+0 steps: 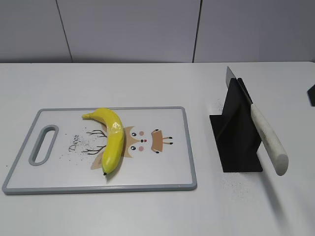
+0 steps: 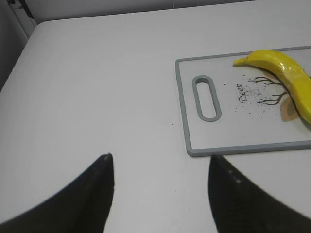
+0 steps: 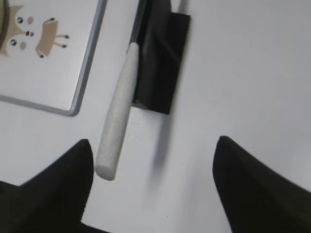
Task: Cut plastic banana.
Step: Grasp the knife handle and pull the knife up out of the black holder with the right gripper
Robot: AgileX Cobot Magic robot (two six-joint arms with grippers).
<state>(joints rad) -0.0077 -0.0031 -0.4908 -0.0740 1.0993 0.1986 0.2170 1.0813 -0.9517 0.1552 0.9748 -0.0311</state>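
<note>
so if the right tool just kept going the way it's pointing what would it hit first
Probably the bare table. The right tool is open, and the knife's white handle on the black stand lies just left of its centre line, near the left finger. Depth is unclear, so that finger might clip the handle end.

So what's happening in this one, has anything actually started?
Nothing is being handled yet. The plastic banana lies whole on the cutting board, over its deer drawing. The knife rests in its black stand to the board's right, white handle sticking out. The left end effector is open above bare table beside the board; the right end effector is open near the knife handle, touching nothing.
</note>
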